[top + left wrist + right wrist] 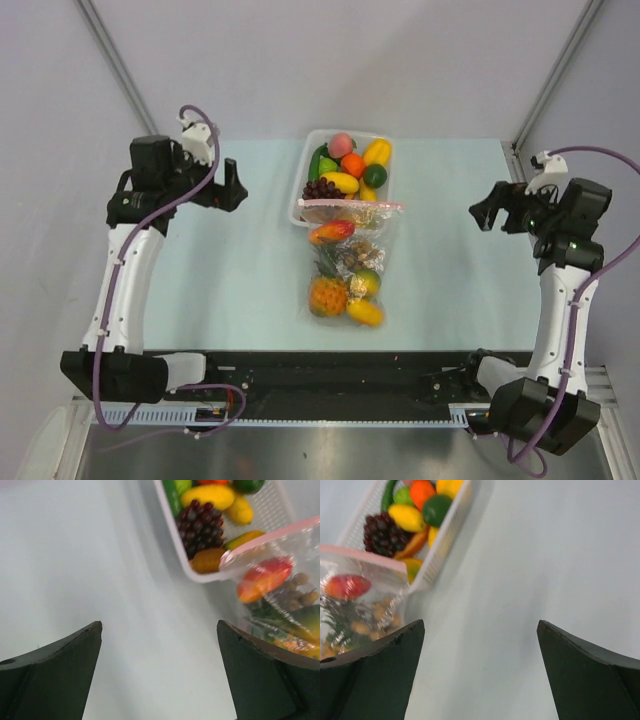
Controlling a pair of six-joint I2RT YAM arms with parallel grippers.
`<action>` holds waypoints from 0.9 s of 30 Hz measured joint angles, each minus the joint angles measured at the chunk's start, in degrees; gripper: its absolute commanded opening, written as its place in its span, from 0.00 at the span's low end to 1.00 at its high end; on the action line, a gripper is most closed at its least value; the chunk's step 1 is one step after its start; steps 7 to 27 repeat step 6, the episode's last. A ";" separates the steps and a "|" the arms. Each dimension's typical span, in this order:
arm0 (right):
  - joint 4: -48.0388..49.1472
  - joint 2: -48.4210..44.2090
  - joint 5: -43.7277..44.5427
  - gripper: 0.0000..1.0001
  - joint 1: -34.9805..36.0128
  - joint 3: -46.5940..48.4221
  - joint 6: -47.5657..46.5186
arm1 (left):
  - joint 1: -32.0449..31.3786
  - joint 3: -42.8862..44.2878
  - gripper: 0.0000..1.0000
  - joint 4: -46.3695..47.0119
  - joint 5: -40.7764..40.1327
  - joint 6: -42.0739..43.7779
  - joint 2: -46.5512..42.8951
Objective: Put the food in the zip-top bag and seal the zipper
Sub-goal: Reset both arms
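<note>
From above, the zip-top bag lies flat in the middle of the pale green tabletop. Its mouth points away from the arms, and the zipper rests across the near rim of the white tray. Inside the bag are a red-yellow piece, a brown bunch, an orange pineapple and a yellow mango. The tray holds dark grapes with other yellow, green, orange and pink pieces. The left end effector hangs well to the left of the tray and the right end effector well to the right of the bag, neither touching anything.

The left wrist view is blurred. It shows the dark fingers spread wide with only bare tabletop between them: released and empty. At the upper right, the bag's pink strip overlaps the tray corner beside the grapes.

In the right wrist view the jaws likewise stand wide apart over bare tabletop, grasping nothing. The tray and bag sit at the upper left, with the strip lying on the tray's near edge. Whether the strip is pressed closed cannot be told.
</note>
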 measured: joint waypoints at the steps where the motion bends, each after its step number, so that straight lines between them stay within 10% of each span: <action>1: -1.86 -0.46 0.13 1.00 -0.76 -1.27 -1.05 | 1.36 -1.90 1.00 -0.37 0.02 -0.09 -0.52; 27: -8.61 -1.66 2.16 1.00 -1.92 -6.21 -4.48 | 6.01 -9.99 1.00 -2.03 -0.48 -0.50 -1.31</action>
